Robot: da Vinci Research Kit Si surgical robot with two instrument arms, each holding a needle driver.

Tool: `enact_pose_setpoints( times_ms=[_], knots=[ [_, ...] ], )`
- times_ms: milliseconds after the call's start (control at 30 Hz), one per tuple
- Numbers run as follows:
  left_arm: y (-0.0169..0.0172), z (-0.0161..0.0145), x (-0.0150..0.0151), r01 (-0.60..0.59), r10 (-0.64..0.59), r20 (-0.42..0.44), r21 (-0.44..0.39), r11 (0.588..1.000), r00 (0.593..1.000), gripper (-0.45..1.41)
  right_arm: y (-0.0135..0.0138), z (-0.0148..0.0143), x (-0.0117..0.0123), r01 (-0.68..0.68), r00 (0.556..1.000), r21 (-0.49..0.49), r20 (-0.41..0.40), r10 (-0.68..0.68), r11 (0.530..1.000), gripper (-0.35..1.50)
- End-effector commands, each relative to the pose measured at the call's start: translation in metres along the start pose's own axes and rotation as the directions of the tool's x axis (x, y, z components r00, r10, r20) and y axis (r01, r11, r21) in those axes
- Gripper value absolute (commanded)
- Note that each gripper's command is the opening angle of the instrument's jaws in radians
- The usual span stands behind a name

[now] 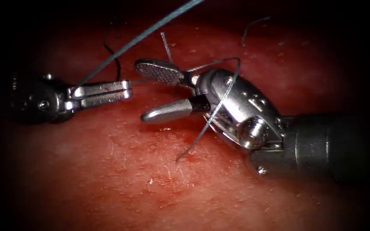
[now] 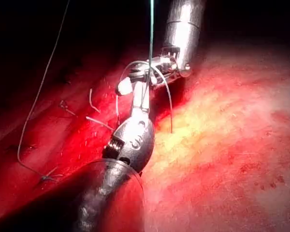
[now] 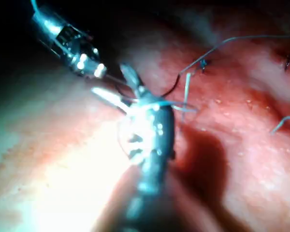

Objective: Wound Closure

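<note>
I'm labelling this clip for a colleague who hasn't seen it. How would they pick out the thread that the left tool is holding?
Start at the tissue and find the left tool, its jaws shut. The thread it holds rises from those jaws up and to the right. Unlike the short cut ends nearby and the strand looped over the open-jawed right tool, it is long, straight and taut.

Apart from one digit-like mark, no text, label, brand, number or sign can be read anywhere in these views. The metal housing of the right tool [image 1: 168, 92] carries a few small slots and marks just behind its jaws, but none forms a legible letter or digit, while the left tool [image 1: 127, 90] beside it bears a digit-like mark.
</note>
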Motion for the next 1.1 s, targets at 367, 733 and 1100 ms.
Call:
enact_pose_setpoints(
  times_ms=[367,733,1100],
  knots=[
    [0.0072,0.0026,0.0032,-0.022,0.025,0.023,-0.129,0.991,0.999,-0.45,0.0025,0.0017,-0.0005,0.153,0.981,-0.092,0.133,-0.140,0.984,0.79],
    [0.0085,0.0065,0.0074,-0.153,0.200,0.204,-0.228,0.962,0.958,-0.45,0.0025,0.0027,-0.0046,0.299,0.868,-0.062,0.432,-0.245,0.952,1.03],
    [0.0072,0.0100,0.0131,-0.236,0.303,0.174,-0.322,0.917,0.937,-0.45,0.0011,0.0015,-0.0071,0.279,0.802,0.048,0.537,-0.260,0.959,1.11]
  ],
)
